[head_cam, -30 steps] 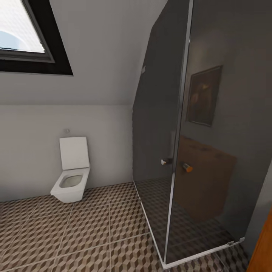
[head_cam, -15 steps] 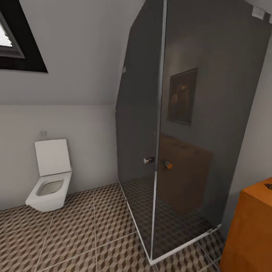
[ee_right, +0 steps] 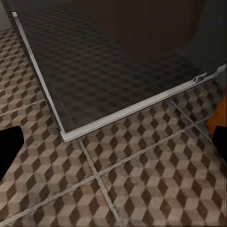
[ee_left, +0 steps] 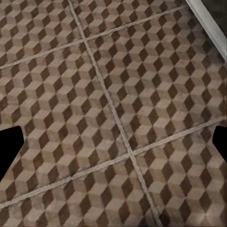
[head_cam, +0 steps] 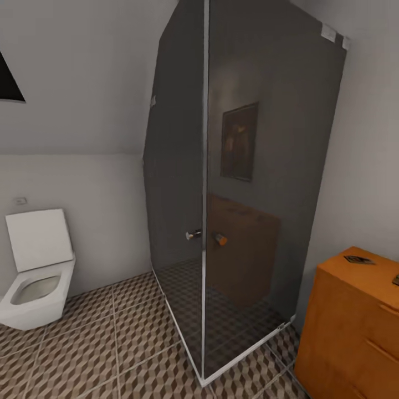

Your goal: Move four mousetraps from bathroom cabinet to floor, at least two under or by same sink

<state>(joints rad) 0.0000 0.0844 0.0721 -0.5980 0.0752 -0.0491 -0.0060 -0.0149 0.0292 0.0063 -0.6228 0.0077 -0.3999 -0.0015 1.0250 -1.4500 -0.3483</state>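
Head view shows two mousetraps (head_cam: pixel 359 259) lying on top of the orange cabinet (head_cam: pixel 343 327), beside the dark glass shower (head_cam: pixel 244 183), with a white toilet (head_cam: pixel 33 277) beyond. Both wrist views look down on the cube-patterned bathroom floor (ee_left: pixel 113 118); the left gripper (ee_left: pixel 113 146) and the right gripper (ee_right: pixel 113 151) hover spread wide, empty.

No readable text, label, brand, number or sign appears anywhere in these views; the dark framed picture (head_cam: pixel 239 141) reflected in the shower glass (head_cam: pixel 260 183) is too dim to read.
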